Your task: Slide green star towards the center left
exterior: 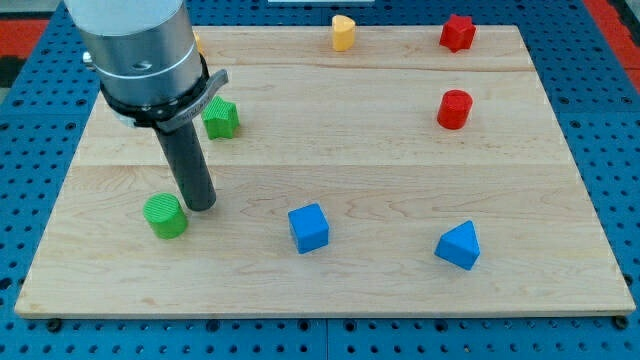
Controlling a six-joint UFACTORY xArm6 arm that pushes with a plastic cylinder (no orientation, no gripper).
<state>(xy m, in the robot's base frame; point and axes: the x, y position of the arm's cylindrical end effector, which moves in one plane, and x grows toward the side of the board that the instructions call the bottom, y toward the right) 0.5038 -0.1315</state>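
Robotics lab bench, wooden board [330,280] on blue perforated mounting plate [620,120], small coloured blocks scattered on it

My tip [201,205] rests on the wooden surface [330,160], just right of the green cylinder [164,215]. The green star [221,118] sits above, partly behind the arm. Blue cube [309,227] and blue triangular block [459,245] lie lower right.

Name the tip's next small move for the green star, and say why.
Probably lift my tip away from the green cylinder toward the view's top, round to the green star's right side: the star sits above the tip, so pushing leftward needs that side.
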